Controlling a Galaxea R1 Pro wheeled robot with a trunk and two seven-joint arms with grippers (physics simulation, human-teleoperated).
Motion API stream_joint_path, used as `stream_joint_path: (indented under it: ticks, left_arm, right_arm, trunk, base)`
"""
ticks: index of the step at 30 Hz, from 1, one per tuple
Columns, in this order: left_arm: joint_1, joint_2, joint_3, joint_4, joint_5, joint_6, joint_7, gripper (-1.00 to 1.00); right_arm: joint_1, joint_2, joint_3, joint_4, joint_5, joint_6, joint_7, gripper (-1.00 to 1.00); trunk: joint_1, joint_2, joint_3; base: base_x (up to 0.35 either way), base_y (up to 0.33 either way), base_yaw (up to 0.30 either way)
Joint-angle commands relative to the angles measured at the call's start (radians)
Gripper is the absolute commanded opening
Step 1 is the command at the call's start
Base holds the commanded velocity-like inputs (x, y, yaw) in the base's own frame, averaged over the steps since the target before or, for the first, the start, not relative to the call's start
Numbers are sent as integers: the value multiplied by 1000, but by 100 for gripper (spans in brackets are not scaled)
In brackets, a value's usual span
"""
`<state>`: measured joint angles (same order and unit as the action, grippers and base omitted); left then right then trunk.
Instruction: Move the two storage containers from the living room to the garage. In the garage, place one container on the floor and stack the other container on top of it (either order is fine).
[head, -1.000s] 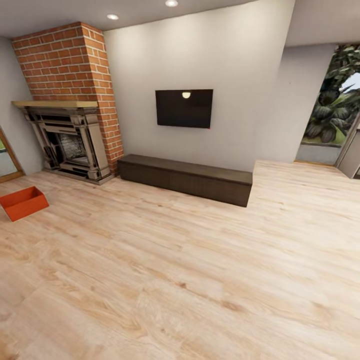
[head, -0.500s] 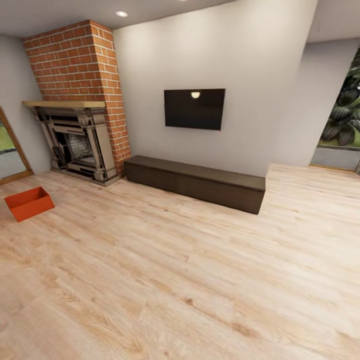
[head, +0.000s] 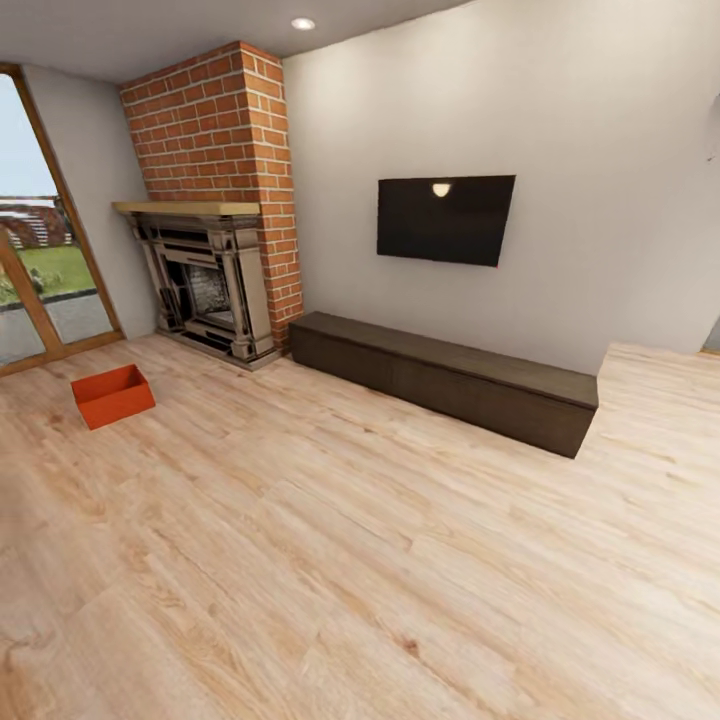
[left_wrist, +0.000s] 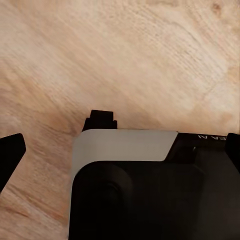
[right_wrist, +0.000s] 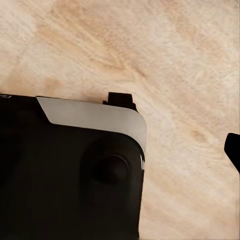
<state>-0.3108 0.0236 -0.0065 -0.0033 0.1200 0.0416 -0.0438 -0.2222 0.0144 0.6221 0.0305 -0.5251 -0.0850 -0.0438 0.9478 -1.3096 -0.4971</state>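
Head view: one red-orange rectangular plastic bin (head: 113, 395), open top, sits upright on the light wood-plank floor (head: 380, 560) at mid-left of frame. It's near the red brick fireplace with its grey surround (head: 215, 285), not touching it, and just in front of the wood-framed glass garden door (head: 40, 290) at the left edge. Black flat TV (head: 446, 219) on the white wall, upper centre-right. Long dark brown low cabinet (head: 450, 380) runs along the wall under it.

Left wrist view: black-and-grey body of my own base over plank floor; dark finger tip (left_wrist: 11, 155) at the left edge. My left jaws' spread: can't tell.

Right wrist view: black-and-grey body of my own base over the planks; dark tip (right_wrist: 233, 148) at the right edge. Right jaws: can't tell either.
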Motion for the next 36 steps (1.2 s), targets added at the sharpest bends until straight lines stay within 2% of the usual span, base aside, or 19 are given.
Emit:
stream_joint_path:
  ticks: [1,36]
  left_arm:
    - [-1,0,-1,0,10,4,-4,100]
    - [-1,0,-1,0,10,4,-4,100]
  right_arm:
    - [-1,1,8,3,-9,-6,-1,100]
    - [-1,1,8,3,-9,-6,-1,100]
  trunk:
    - [1,0,-1]
    - [1,0,-1]
  base:
    - [320,0,269]
    - [320,0,269]
